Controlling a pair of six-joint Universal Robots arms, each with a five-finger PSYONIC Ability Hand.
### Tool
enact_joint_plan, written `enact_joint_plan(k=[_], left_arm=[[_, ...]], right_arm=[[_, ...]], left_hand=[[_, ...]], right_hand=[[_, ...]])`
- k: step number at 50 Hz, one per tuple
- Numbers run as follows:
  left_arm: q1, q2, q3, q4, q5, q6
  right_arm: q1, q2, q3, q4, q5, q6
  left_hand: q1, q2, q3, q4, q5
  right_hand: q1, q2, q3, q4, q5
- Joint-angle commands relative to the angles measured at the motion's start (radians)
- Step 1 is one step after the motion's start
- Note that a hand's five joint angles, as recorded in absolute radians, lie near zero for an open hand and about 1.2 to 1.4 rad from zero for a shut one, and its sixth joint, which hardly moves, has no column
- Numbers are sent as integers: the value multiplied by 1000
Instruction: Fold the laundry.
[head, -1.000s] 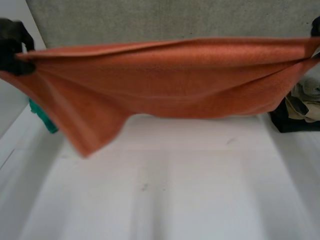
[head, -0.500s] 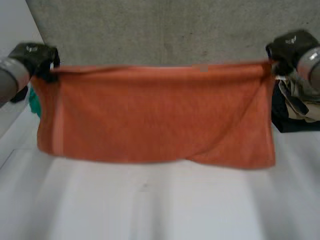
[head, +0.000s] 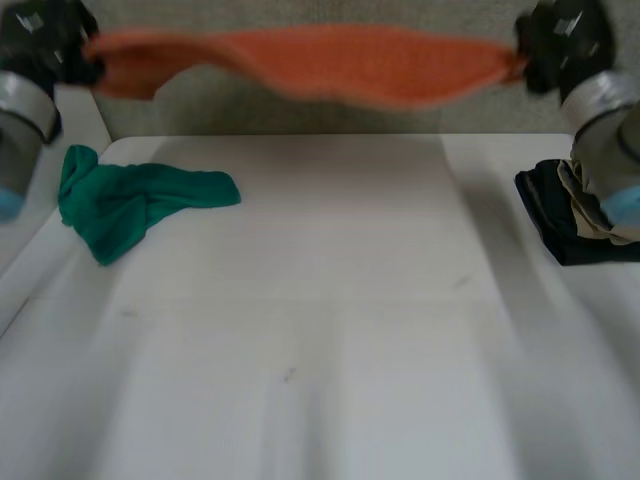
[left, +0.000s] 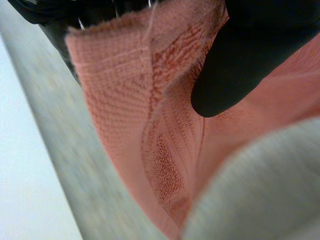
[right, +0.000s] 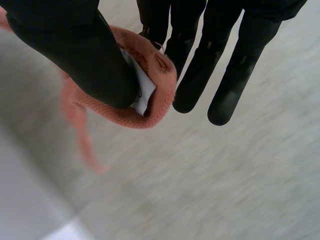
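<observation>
Both the left hand (head: 42, 42) and right hand (head: 563, 38) pinched ends of the orange towel (head: 320, 62) in their fingers (right: 200, 75), stretching it across the frame's top.

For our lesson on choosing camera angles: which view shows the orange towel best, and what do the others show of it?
The head view: the orange towel hangs stretched between the left hand and right hand, above the table. The wrist views give close-ups of the pinched ends; the right one includes a white label.
</observation>
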Motion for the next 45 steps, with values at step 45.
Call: enact_joint_plan(k=[45], left_arm=[[33, 136, -458, -432, 85, 393]], right_arm=[[-75, -93, 454, 277, 80, -336]], left_hand=[[242, 199, 207, 197, 235]], right_hand=[[279, 219, 210, 199, 214]])
